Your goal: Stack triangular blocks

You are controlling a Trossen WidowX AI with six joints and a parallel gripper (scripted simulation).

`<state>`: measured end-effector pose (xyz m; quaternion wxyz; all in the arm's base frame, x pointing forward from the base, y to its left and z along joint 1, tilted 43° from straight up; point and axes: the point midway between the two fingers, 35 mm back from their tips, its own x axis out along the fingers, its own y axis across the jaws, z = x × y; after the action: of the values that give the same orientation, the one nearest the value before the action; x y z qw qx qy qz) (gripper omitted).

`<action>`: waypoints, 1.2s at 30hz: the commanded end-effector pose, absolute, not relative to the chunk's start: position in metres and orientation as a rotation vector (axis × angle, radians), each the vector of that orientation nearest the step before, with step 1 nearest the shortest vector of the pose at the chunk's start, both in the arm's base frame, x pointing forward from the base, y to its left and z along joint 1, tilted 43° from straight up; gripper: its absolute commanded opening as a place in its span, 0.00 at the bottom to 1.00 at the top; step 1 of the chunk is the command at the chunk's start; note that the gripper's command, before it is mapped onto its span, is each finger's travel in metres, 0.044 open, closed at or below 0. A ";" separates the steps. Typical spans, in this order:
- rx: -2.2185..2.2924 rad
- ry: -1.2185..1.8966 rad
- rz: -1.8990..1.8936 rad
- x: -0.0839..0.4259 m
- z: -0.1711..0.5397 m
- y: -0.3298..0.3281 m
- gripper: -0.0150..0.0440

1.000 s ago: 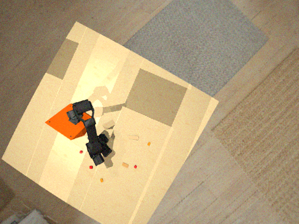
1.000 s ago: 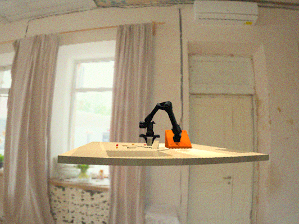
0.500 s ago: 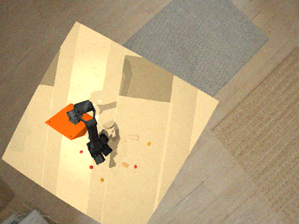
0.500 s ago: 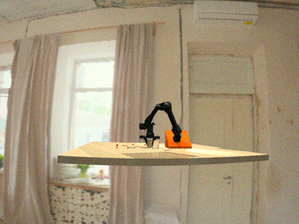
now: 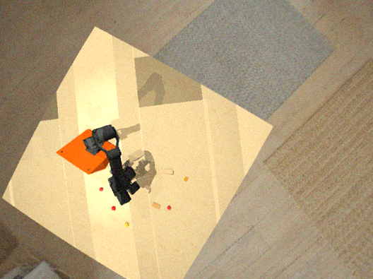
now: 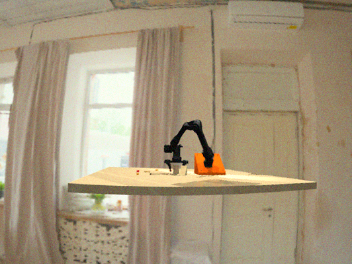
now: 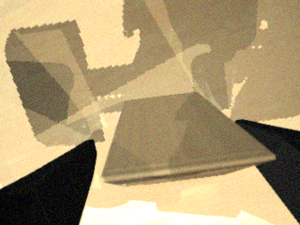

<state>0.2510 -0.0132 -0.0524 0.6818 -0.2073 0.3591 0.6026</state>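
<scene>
A pale wooden triangular block (image 7: 155, 136) shows between my fingers in the wrist view, with its broad face up and a lighter edge toward the camera. My gripper (image 7: 165, 137) (image 6: 178, 166) is open around it; the left finger stands clear of the block, and the right fingertip is close to its right corner, where I cannot tell if they touch. In the exterior view the pale shape (image 6: 177, 168) sits low at the table between the fingers. I cannot tell the two triangular blocks apart or how their sloped faces meet. In the top view the arm hides the fingertips.
An orange wedge-shaped base (image 5: 80, 157) (image 6: 218, 167) carries the arm. On the table lie a pale flat block (image 5: 167, 171), a tan block (image 5: 156, 205), an orange piece (image 5: 185, 179), a yellow piece (image 5: 126, 224) and red pieces (image 5: 101, 189) (image 5: 113, 207) (image 5: 168, 207).
</scene>
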 end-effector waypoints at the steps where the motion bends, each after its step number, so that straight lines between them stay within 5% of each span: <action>1: -0.466 0.805 1.351 0.251 -0.052 -0.013 1.00; 20: -0.473 0.814 1.336 0.253 -0.009 -0.053 1.00; 28: -0.822 1.235 1.252 0.265 0.046 -0.021 1.00; 36: -0.859 1.261 1.224 0.266 0.052 -0.018 1.00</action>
<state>0.2672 -0.0185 0.0520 0.5615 -0.3629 0.5279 0.5238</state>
